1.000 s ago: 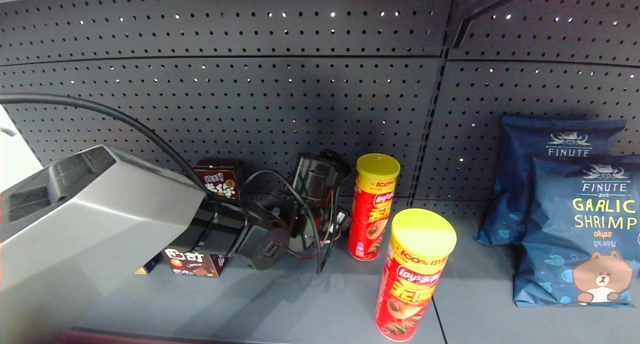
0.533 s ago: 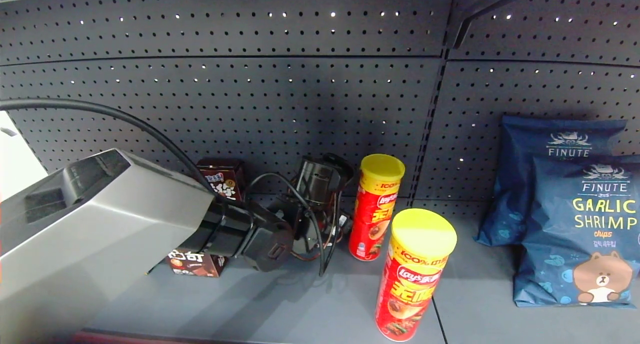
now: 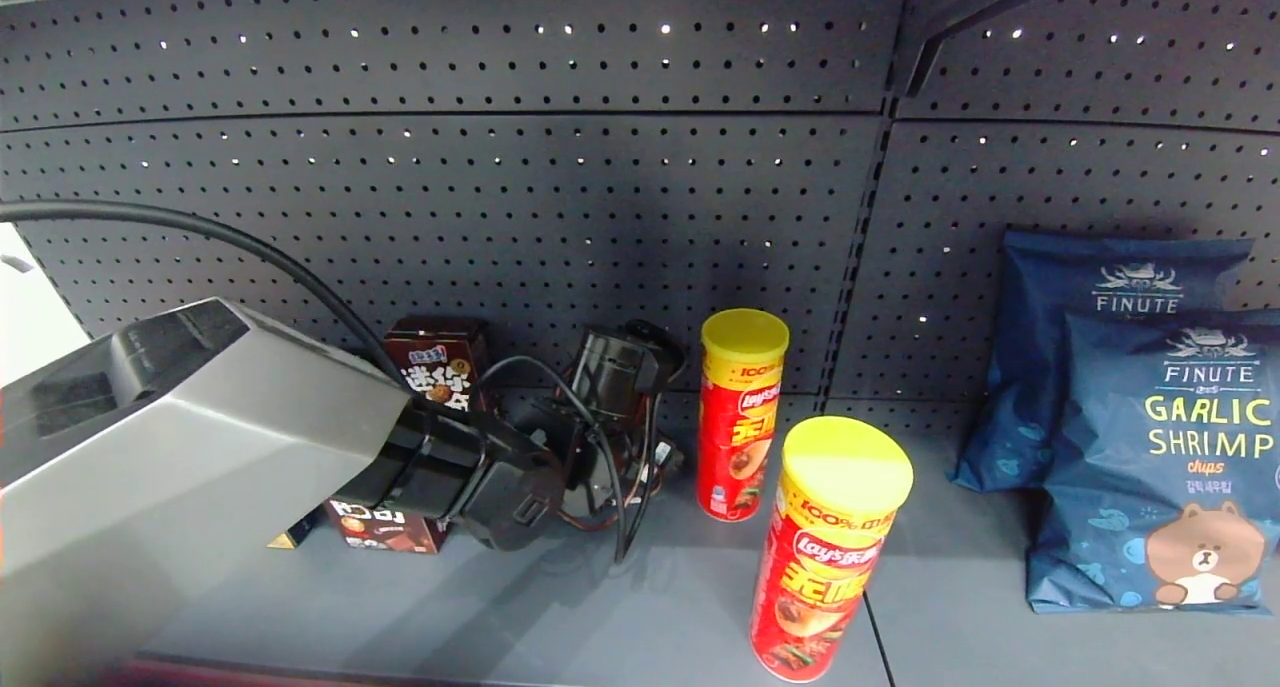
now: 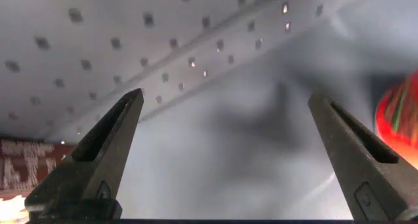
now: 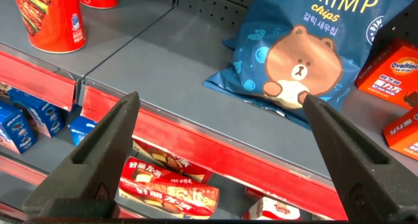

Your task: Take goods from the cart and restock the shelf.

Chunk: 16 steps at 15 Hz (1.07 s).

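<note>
Two red chip cans with yellow lids stand upright on the grey shelf: the rear can and the front can. My left arm lies across the shelf from the left, and its wrist sits just left of the rear can. In the left wrist view my left gripper is open and empty, facing the pegboard back wall, with the rear can beyond one finger. My right gripper hangs open and empty in front of the shelf edge.
Two brown chocolate boxes sit behind and under the left arm. Blue shrimp chip bags lean at the right. A red price rail edges the shelf, with boxed goods on the shelf below.
The rear can leaned right half a second ago and now stands upright, its lid shifted left. The left wrist has drawn back a little to the left.
</note>
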Tool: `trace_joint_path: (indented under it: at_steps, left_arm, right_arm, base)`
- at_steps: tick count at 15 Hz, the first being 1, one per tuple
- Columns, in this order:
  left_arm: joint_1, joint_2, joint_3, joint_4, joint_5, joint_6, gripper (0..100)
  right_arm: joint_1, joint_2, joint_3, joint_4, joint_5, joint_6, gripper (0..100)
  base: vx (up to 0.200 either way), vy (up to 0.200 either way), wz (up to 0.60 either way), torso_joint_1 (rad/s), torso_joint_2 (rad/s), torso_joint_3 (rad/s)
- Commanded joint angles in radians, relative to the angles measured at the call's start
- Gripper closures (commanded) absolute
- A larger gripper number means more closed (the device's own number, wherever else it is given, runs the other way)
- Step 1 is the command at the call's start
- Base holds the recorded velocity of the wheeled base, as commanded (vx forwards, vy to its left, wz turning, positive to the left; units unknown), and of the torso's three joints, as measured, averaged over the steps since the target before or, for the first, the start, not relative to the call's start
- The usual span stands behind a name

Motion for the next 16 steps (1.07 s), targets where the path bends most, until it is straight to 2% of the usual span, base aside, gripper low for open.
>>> trace_joint_path:
  at_steps: [1,3,9,16]
  left_arm:
    - [-0.011,-0.036,0.034,-0.001,0.004,-0.004,0]
    - [-0.040,-0.055,0.042,0.000,0.007,-0.009,0]
    - [-0.078,-0.052,0.032,0.000,0.007,-0.023,0]
    - [-0.078,-0.015,0.000,-0.001,0.007,-0.023,0]
  right_arm:
    - [0.001,0.001,0.000,0.000,0.000,0.000,0]
    - [0.001,0.001,0.000,0.000,0.000,0.000,0]
    - [0.001,0.001,0.000,0.000,0.000,0.000,0]
    - [0.001,0.001,0.000,0.000,0.000,0.000,0]
  base:
    - [0.000,0.000,0.00,0.000,0.00,0.000]
    - [0.000,0.000,0.00,0.000,0.00,0.000]
    - [0.000,0.000,0.00,0.000,0.00,0.000]
    - [0.000,0.000,0.00,0.000,0.00,0.000]
